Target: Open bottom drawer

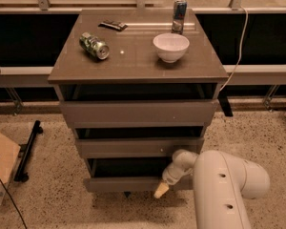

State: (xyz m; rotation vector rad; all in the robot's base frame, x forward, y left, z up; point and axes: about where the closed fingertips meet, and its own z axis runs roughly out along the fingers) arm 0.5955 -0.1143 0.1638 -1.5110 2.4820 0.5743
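No readable text; gripper [161, 190] at bottom drawer [119, 184].

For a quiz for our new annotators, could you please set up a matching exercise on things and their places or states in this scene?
Things: 1 green can; 2 white bowl; 3 bottom drawer; 4 gripper.
States: A at the bottom drawer's front, right part; B on its side, cabinet top; C partly open; D upright, cabinet top.
Pairs: 1-B; 2-D; 3-C; 4-A.
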